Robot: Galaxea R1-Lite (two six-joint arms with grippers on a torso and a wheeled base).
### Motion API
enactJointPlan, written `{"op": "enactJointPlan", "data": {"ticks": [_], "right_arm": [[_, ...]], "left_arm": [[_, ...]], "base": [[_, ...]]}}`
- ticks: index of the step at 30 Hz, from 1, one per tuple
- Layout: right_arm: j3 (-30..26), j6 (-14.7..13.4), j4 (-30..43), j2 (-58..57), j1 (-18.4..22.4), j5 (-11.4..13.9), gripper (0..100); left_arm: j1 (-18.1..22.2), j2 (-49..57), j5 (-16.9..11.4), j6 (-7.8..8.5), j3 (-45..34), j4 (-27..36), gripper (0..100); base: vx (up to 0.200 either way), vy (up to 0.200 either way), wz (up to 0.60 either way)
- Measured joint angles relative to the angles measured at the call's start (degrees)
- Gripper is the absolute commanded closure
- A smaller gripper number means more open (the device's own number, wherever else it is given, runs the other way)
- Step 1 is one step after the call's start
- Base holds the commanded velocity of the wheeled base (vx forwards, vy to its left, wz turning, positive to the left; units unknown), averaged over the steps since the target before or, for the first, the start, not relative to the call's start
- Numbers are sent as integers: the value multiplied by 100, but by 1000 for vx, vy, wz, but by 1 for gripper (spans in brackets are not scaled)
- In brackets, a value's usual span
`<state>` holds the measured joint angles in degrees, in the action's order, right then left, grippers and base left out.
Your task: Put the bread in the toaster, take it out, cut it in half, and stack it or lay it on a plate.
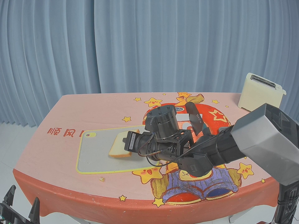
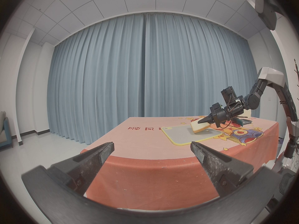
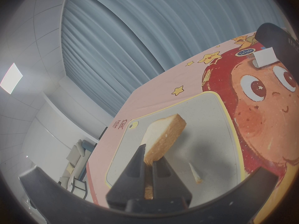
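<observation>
1. Head view. The bread (image 1: 120, 146) sits at centre-left of the frame, over the cutting board (image 1: 93, 161). The right gripper (image 1: 127, 141) pinches its nearer edge, with the arm entering from the right. The toaster (image 1: 260, 92) stands at the upper right, slots upward and well apart from the slice. The left gripper (image 1: 22, 203) waits at the lower-left corner, beyond the table (image 1: 62, 115) edge, probably parked so the board is free.

2. Left wrist view. The left gripper (image 2: 152, 148) has its fingers spread with nothing between them. Farther off, the right gripper (image 2: 205, 119) holds the bread (image 2: 200, 126) tilted above the cutting board (image 2: 183, 134).

3. Right wrist view. The right gripper (image 3: 152, 168) is pressed together on one edge of the bread (image 3: 163, 134), leaving most of the slice free. That grip suits either a toaster slot or laying the slice flat. A shadow on the cutting board (image 3: 205, 122) suggests the slice is raised. A small bread fragment (image 3: 195, 173) lies on the board just beside it.
</observation>
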<state>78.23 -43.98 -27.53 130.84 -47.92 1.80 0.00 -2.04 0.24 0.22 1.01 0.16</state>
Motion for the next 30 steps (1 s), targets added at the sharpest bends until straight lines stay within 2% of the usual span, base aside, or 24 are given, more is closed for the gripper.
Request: {"op": "enactJointPlan", "data": {"ticks": [5, 6, 11, 17, 30], "right_arm": [[-15, -150, 2, -9, -6, -20, 100], [-15, -154, 5, -11, -6, -24, 0], [-23, -185, 5, -20, -6, -57, 0], [-28, -176, 76, -28, -12, -286, 0], [-395, -154, 282, -472, -23, -319, 0]], "left_arm": [[0, 0, 0, -1, 0, 2, 0], [0, 0, 0, -4, 0, 2, 0], [0, 0, -2, -4, 0, 2, 0], [-5, 0, 0, -1, 0, 0, 0], [-2, 0, 0, 2, 0, -2, 0]], "base": [[0, 0, 0], [0, 0, 0], [0, 0, 0], [0, 0, 0], [0, 0, 0]]}}
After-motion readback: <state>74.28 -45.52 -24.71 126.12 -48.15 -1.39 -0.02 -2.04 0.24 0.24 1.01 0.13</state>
